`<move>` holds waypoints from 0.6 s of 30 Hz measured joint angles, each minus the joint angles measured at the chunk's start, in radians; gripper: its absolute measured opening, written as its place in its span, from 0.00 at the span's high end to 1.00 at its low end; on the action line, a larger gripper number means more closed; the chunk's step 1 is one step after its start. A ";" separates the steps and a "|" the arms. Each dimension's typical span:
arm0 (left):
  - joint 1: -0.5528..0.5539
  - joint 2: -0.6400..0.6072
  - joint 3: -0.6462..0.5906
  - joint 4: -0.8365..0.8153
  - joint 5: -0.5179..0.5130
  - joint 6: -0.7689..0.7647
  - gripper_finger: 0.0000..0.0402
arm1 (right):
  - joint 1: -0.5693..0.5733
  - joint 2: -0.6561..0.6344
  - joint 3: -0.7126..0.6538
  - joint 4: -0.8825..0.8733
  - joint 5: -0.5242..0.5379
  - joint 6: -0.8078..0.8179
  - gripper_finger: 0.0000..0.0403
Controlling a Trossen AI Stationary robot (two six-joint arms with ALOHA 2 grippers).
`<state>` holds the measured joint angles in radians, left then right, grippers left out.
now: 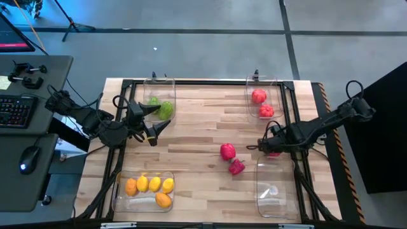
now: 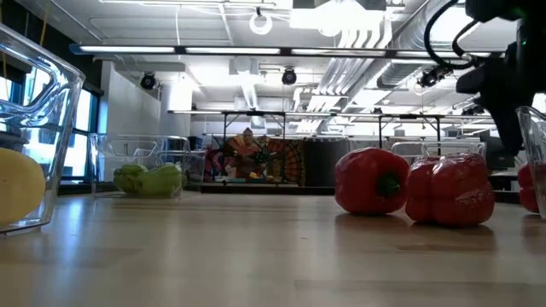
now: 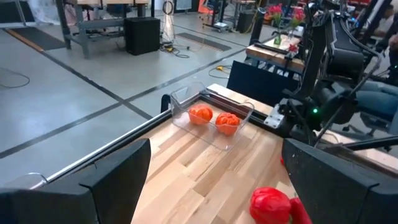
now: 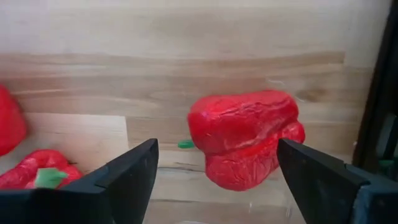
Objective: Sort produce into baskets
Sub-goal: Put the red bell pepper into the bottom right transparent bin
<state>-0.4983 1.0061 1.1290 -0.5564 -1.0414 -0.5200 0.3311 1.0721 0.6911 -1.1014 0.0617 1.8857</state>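
- We see a red pepper [image 4: 245, 140] lying on the bare tabletop [image 1: 203, 127] straight ahead of the right arm's fingers [image 4: 134, 174], framed in the gap between them in the right wrist view; it looks lumpy, its longer side running roughly across that gap.
- In the high view this piece is mostly hidden under the right gripper [image 1: 272, 147], only a sliver of red showing at its tip, just beyond the far rim of the near-right basket [image 1: 275, 191], which we see holding no produce.
- The right fingers stand wide open and hold nothing; we cannot tell whether they touch the pepper.
- Two more red pieces [image 1: 231, 159] lie on the tabletop just left of the right gripper, one nearly touching the other.
- We judge the right arm the nearer one for all three loose pieces, so the coming move turns on a short advance and a closing across the pepper.
- The far-right basket [image 1: 280, 111] holds two red tomatoes [image 1: 262, 103], the far-left basket [image 1: 147, 86] green pieces [image 1: 160, 107], the near-left basket [image 1: 121, 202] yellow and orange pieces [image 1: 150, 188].
- The left gripper [image 1: 154, 121] waits by the far-left basket, fingers wide apart and empty, well apart from the loose pieces.
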 joint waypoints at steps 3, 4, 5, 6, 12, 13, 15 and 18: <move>0.007 0.000 0.000 0.000 0.011 0.023 0.13 | -0.018 0.006 -0.004 0.003 -0.042 -0.001 0.24; 0.008 0.000 0.000 0.000 0.013 0.029 0.13 | -0.018 0.007 -0.004 0.005 -0.056 -0.001 0.27; 0.008 0.000 0.000 -0.001 0.013 0.035 0.13 | -0.018 0.008 -0.004 0.007 -0.066 0.000 0.29; 0.008 0.000 0.000 0.000 0.014 0.039 0.13 | -0.017 0.010 -0.004 0.006 -0.069 0.002 0.32; 0.008 0.000 0.000 -0.001 0.015 0.070 0.13 | -0.028 0.057 -0.005 0.032 -0.075 0.021 0.58; 0.008 0.000 0.000 -0.001 0.015 0.070 0.13 | -0.033 0.071 -0.004 0.037 -0.079 0.018 0.62; 0.007 0.000 0.000 -0.004 0.015 0.071 0.13 | -0.048 0.097 -0.002 0.070 -0.077 -0.001 0.69; 0.007 0.000 0.000 -0.007 0.015 0.070 0.13 | -0.079 0.133 0.000 0.160 -0.051 -0.052 0.77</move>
<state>-0.4911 1.0061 1.1290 -0.5636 -1.0264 -0.4496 0.2518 1.2048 0.6912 -0.9417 0.0103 1.8334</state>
